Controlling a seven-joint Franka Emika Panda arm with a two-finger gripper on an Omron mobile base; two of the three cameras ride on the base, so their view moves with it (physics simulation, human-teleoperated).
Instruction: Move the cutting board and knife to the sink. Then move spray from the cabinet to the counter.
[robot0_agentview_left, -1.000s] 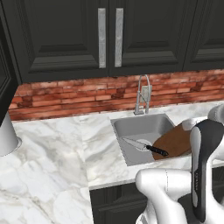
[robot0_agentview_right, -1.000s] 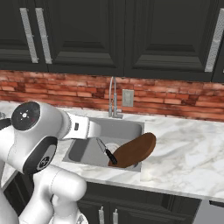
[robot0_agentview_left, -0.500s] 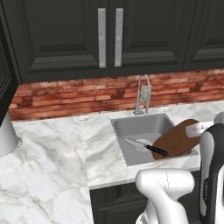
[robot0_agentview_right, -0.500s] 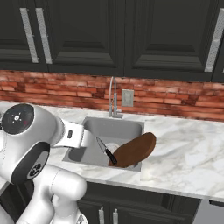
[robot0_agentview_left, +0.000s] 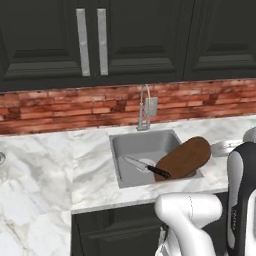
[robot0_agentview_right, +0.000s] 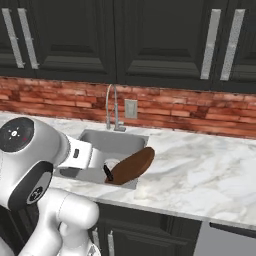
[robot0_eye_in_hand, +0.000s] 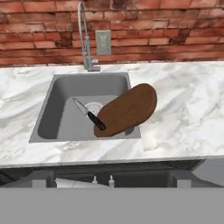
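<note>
The jaws (robot0_eye_in_hand: 102, 180) stand wide apart with nothing between them, hanging low in front of the desk (robot0_eye_in_hand: 183, 109) edge, well back from the sink (robot0_eye_in_hand: 61, 116). In the hand view the board (robot0_eye_in_hand: 127, 110) lies ahead and above the tips, tilted: its narrow end down in the basin, its broad rounded end propped over the sink's right rim onto the marble. It is brown, wooden, oblong. The knife (robot0_eye_in_hand: 89, 114) lies in the basin just left of the board, silver blade pointing away toward the drain, black handle touching the board's lower edge. The faucet (robot0_eye_in_hand: 85, 39) rises behind the sink against the brick. From the left base view the board (robot0_agentview_left: 183, 158) and knife (robot0_agentview_left: 147, 168) sit likewise.
</note>
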